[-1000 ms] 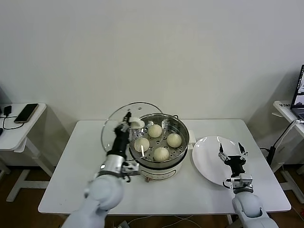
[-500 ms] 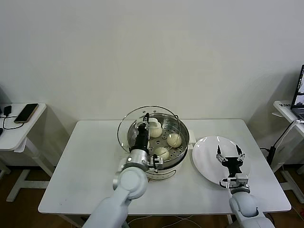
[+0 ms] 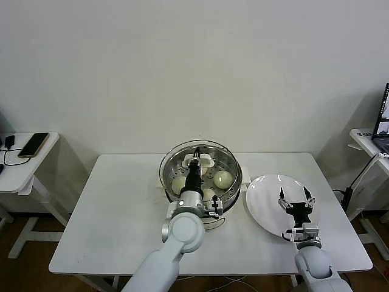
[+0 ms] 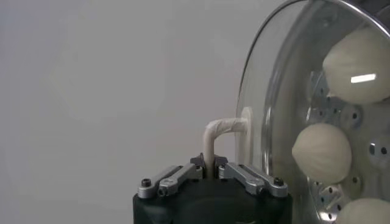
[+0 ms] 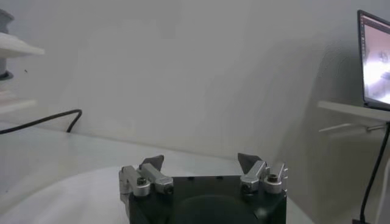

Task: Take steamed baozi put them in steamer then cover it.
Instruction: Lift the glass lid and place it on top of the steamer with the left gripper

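Note:
The steel steamer (image 3: 231, 196) stands mid-table on its white base. Through the glass lid (image 3: 173, 161) I see baozi on its perforated tray: one at the right (image 3: 223, 179), one at the left (image 3: 178, 184), one in front (image 3: 208, 194). My left gripper (image 3: 196, 163) is shut on the lid's white handle (image 3: 200, 159) and holds the lid over the steamer's mouth. The left wrist view shows that gripper (image 4: 209, 164) pinching the handle (image 4: 222, 131), with the lid (image 4: 274, 91) and baozi (image 4: 321, 153) behind it. My right gripper (image 3: 296, 201) (image 5: 201, 161) hangs open and empty.
A flat white plate (image 3: 267, 207) lies right of the steamer, under the right gripper. A side table with a phone (image 3: 33, 145) stands at the far left. A laptop (image 5: 375, 61) sits on another table at the far right.
The left gripper has carried the lid rightward from beside the steamer's left rim to over its mouth. The right gripper has stayed over the plate.

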Action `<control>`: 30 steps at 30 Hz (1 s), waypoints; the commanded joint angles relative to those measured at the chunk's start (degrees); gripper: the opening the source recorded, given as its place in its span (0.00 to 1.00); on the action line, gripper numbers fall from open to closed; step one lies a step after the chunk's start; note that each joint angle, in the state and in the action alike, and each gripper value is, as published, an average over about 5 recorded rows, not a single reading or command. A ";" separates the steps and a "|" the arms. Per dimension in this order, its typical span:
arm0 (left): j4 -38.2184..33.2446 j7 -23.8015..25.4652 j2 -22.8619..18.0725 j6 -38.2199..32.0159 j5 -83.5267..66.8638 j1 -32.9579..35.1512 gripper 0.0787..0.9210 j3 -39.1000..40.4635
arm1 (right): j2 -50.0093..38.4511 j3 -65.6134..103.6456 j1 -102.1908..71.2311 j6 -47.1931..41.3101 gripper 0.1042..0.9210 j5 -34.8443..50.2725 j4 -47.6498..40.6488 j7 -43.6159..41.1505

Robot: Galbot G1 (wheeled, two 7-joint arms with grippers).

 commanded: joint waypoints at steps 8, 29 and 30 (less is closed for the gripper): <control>4.35 -0.46 -2.13 -0.93 1.17 -0.42 0.13 0.32 | -0.03 -0.11 0.31 -0.18 0.88 -0.16 -0.33 -0.09; 5.25 -0.74 -2.96 -1.09 2.44 -0.30 0.13 0.21 | -0.07 -0.23 0.59 -0.12 0.88 -0.37 -0.79 -0.15; 5.26 -0.71 -2.94 -1.10 2.51 -0.26 0.13 0.19 | -0.09 -0.24 0.60 -0.12 0.88 -0.37 -0.81 -0.16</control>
